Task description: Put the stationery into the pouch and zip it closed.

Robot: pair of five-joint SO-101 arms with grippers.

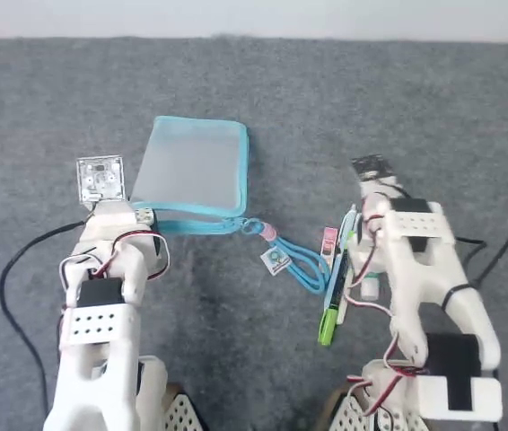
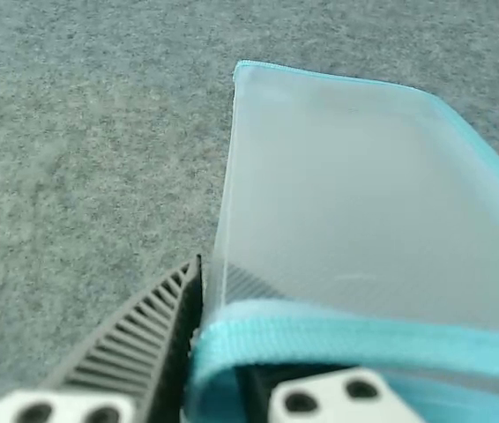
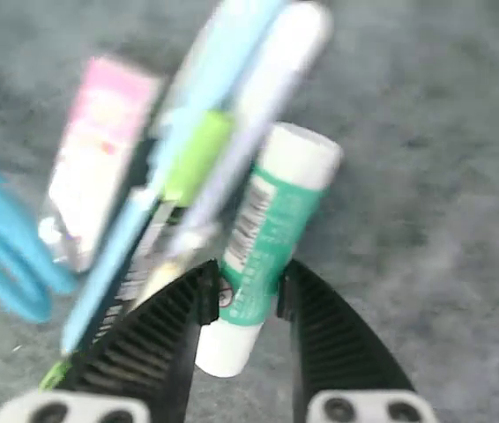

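Right end effector (image 3: 248, 280) narrow, jaws on either side of a green-and-white glue stick (image 3: 276, 203) lying on the surface (image 1: 263, 81). Stick's near end sits between the jaws; from above most of it is under the arm. Just beside it, pens (image 3: 205, 150) and a pink eraser (image 3: 91, 150), blurred, print unreadable. Left end effector (image 2: 223, 370) clamped on the teal zip edge of the pouch (image 2: 346, 203), at a near corner; whether the zip is open, cannot tell. Pouch's near edge is held up off the surface, its blue strap (image 1: 303, 265) trailing toward the pens. Open grey surface beyond the pouch.
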